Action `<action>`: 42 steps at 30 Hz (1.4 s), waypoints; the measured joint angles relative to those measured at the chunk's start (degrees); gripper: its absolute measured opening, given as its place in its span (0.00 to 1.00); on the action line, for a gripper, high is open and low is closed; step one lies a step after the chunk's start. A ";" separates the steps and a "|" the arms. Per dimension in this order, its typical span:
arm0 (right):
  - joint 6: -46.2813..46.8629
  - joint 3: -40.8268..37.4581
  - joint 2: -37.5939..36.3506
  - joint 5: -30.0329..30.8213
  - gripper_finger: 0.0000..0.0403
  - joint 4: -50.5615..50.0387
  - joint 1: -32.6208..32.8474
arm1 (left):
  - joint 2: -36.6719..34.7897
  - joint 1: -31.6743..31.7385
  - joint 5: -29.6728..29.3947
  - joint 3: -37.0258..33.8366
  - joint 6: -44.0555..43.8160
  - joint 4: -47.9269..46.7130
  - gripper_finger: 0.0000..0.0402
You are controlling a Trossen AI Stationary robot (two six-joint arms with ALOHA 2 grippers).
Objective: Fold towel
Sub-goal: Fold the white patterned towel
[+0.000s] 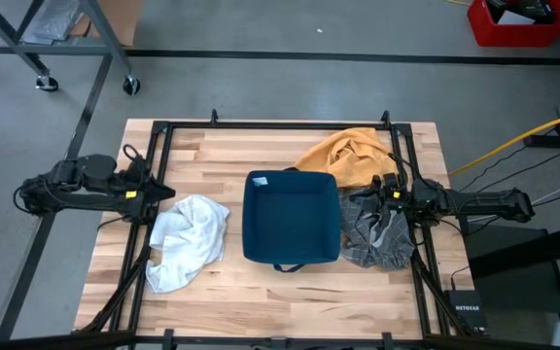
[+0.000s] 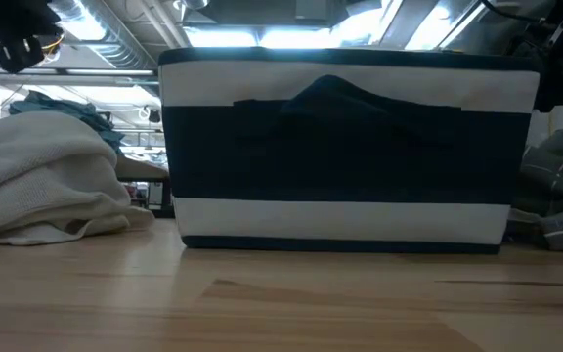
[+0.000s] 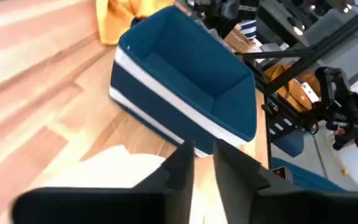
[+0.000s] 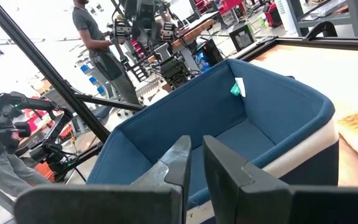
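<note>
While nothing is gripping it, the white towel (image 1: 189, 239) is lying crumpled in a heap on the left part of the wooden counter (image 1: 290, 292), just beside the blue bin (image 1: 292, 216) that is sitting at the middle. In the low view the towel (image 2: 47, 181) is resting as a soft mound, apart from the bin's (image 2: 345, 147) striped side wall.

The left gripper (image 1: 160, 193) is reaching in level from the counter's left edge, its arm stretched out nearly horizontal, and it is hovering over the towel's upper left corner. In the left wrist view its fingers (image 3: 182, 165) are standing a narrow slit apart with nothing between them, and the white cloth (image 3: 114, 168) is showing directly below and past them, with the bin (image 3: 185, 81) farther ahead.

The right gripper (image 1: 377, 191) is coming in level from the right edge, poised by the bin's right rim, over a grey checked cloth (image 1: 382, 236) bunched against that side. In the right wrist view its fingers (image 4: 182, 162) are also holding only a thin gap and pinching nothing, pointing into the bin's blue interior (image 4: 241, 124). An orange cloth (image 1: 346, 156) is lying behind the bin, near the far right corner. A person (image 4: 98, 43) is standing in the room beyond.
</note>
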 joint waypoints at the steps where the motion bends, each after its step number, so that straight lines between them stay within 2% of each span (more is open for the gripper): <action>1: 0.36 0.00 0.00 0.00 0.12 0.00 0.01 | 0.00 0.00 -0.01 -0.02 -1.44 -0.68 0.21; 5: 4.26 0.00 0.00 -0.15 0.12 0.00 0.02 | 0.00 0.00 0.25 -0.02 -8.83 -3.43 0.29; 10: 7.32 0.00 0.00 -0.59 0.12 -0.02 0.02 | 0.00 0.00 0.40 -0.02 -19.80 -9.17 0.29; 15: 8.86 0.00 0.00 -0.61 0.12 -0.02 0.02 | 0.00 -0.01 0.42 -0.02 -23.97 -14.41 0.27; 21: 11.54 0.00 0.00 -1.20 0.12 -0.01 0.02 | 0.00 0.00 1.49 -0.04 -26.71 -13.78 0.25; 26: 11.92 0.00 0.00 -3.67 0.12 -0.02 0.04 | 0.68 -0.02 7.80 -0.62 -32.52 -11.31 0.25; 31: 11.92 0.00 0.00 -3.67 0.12 0.00 0.04 | 4.01 0.00 16.40 -0.63 -32.01 -6.72 0.25; 34: 11.92 0.00 0.00 -3.67 0.12 -0.01 0.04 | 6.99 -0.02 22.33 -0.61 -32.65 -7.26 0.25; 42: 11.92 0.00 0.00 -3.67 0.12 -0.02 0.04 | 16.55 -0.76 27.58 -0.61 -32.40 -13.42 0.25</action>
